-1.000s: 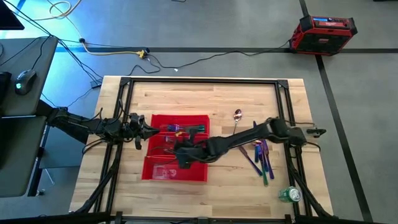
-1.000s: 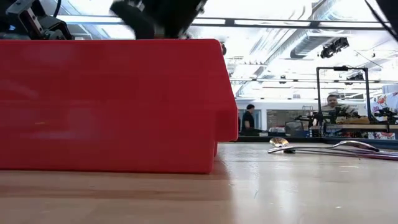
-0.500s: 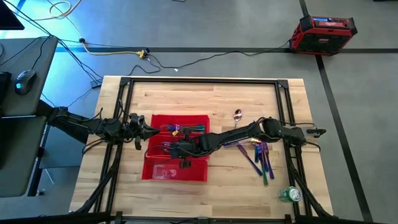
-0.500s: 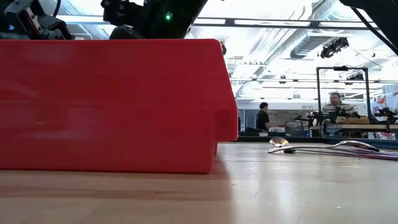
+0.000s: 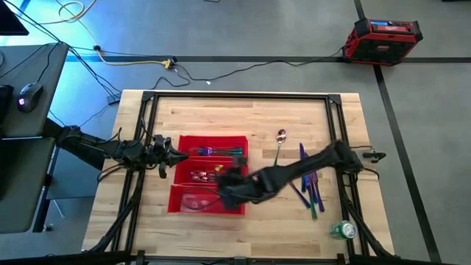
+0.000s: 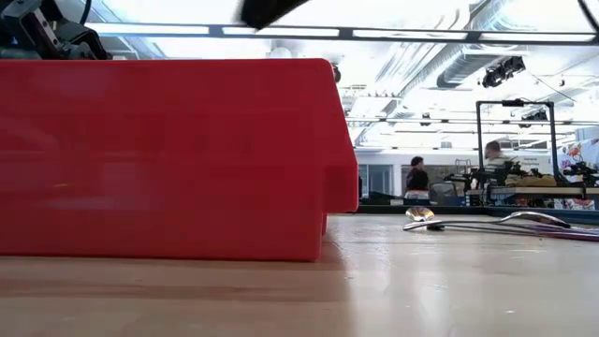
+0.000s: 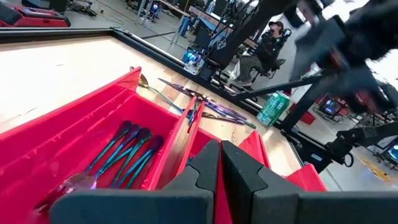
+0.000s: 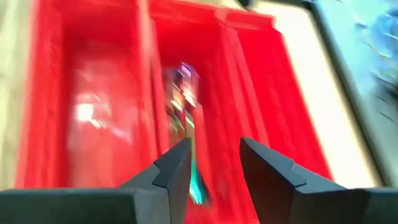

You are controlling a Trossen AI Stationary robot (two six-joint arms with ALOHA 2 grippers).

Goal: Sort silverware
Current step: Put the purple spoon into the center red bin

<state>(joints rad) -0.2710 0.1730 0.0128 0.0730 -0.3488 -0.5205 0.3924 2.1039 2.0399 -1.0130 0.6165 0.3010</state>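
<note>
Even, bright overhead light is cast on the desk (image 5: 221, 118), with blue glow spilling at the left floor. The right arm (image 5: 294, 173) is smeared by motion blur. The right wrist view is heavily blurred; ceiling glare washes out the low view.

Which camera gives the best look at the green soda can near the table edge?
The left wrist view: the green can stands upright there beyond the red tray, near the loose silverware. The high view shows its top and green side at the table's corner. The low view and the right wrist view do not show it.
</note>
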